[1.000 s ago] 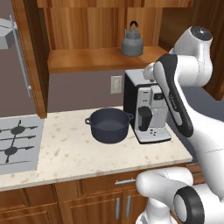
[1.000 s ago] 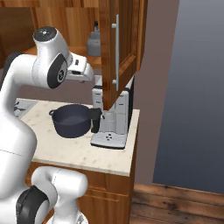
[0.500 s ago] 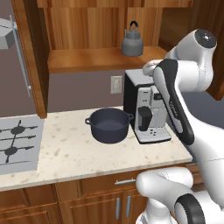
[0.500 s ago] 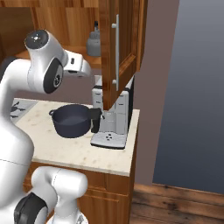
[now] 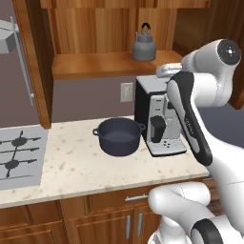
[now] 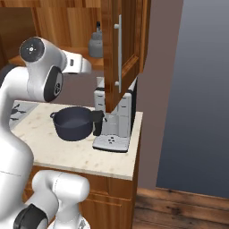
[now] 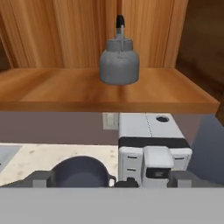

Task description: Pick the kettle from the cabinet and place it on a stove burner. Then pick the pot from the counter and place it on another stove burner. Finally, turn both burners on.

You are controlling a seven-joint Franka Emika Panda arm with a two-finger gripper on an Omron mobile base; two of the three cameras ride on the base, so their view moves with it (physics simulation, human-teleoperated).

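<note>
The small grey kettle point(image 7: 119, 61) with its black handle stands upright on the wooden shelf of the open cabinet point(image 7: 109, 94), also seen as the kettle point(image 5: 144, 47) and the kettle point(image 6: 95, 44). My gripper point(image 7: 113, 180) is open, fingers wide apart, pointing at the shelf from some distance, a little below the kettle. The dark pot point(image 5: 119, 136) sits on the speckled counter point(image 5: 71, 171) to the left of the coffee machine. Black burners point(image 5: 14, 155) lie on the silver cooktop at the far left.
A white-and-black coffee machine point(image 5: 157, 121) stands right under the shelf, below my hand. The open cabinet door point(image 6: 120, 49) with its long silver handle juts out on the right. Low cupboards point(image 5: 109, 219) run under the counter.
My arm's upper joints have shifted a little while the hand stays in front of the shelf. The gripper has stayed open; kettle and pot have not moved.
</note>
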